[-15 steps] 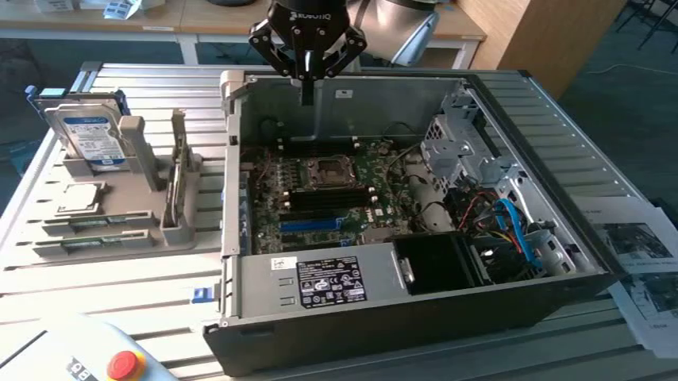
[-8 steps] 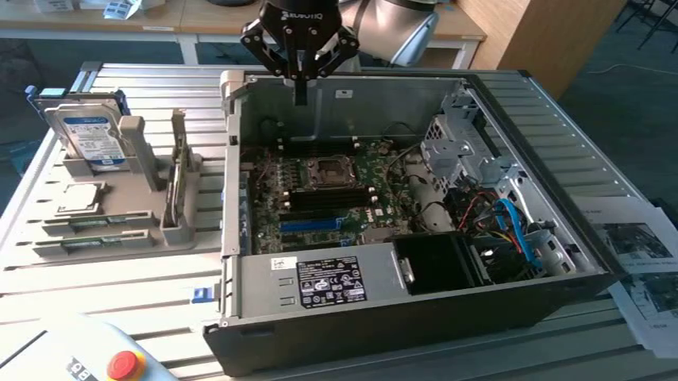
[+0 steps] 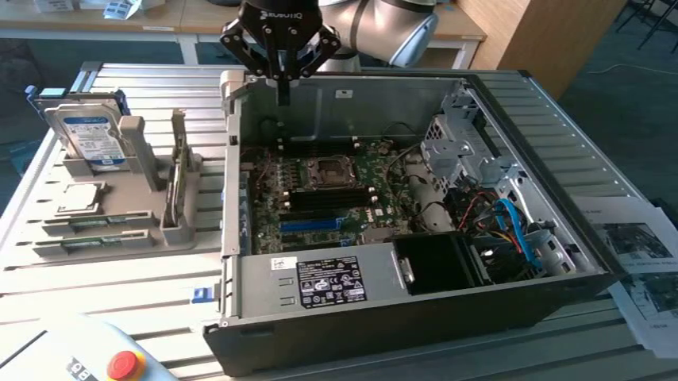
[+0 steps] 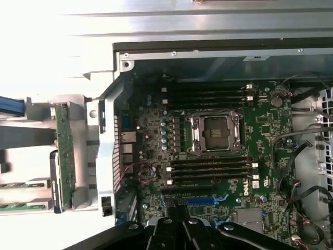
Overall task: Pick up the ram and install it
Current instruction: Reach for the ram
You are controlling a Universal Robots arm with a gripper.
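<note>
Exterior view first: the gripper (image 3: 283,95) hangs over the rear rim of the open computer case (image 3: 371,86), toward that view's left, its fingers pressed together with nothing between them. The ram (image 3: 95,221) is well apart from it, sitting in a groove of the grey fixture (image 3: 146,194) on the tabletop (image 3: 127,290), on the exterior view's left of the case. A second green stick (image 3: 90,241) sits in the next groove, so nothing is picked up yet. To my eye the step in hand is the reach for the ram. Doing it well means spreading the fingers before descending, coming down square over the stick's middle, and keeping off the tall upright card (image 3: 178,159) that stands between the grooves and the case wall. This view gives the gripper's height and the whole fixture, hard drive (image 3: 94,135) included. The wrist view looks down past the gripper (image 4: 177,221) and lays out the motherboard (image 4: 151,130) with its black memory slots (image 4: 210,167), which look empty, and catches one end of the ram (image 4: 23,185)
</note>
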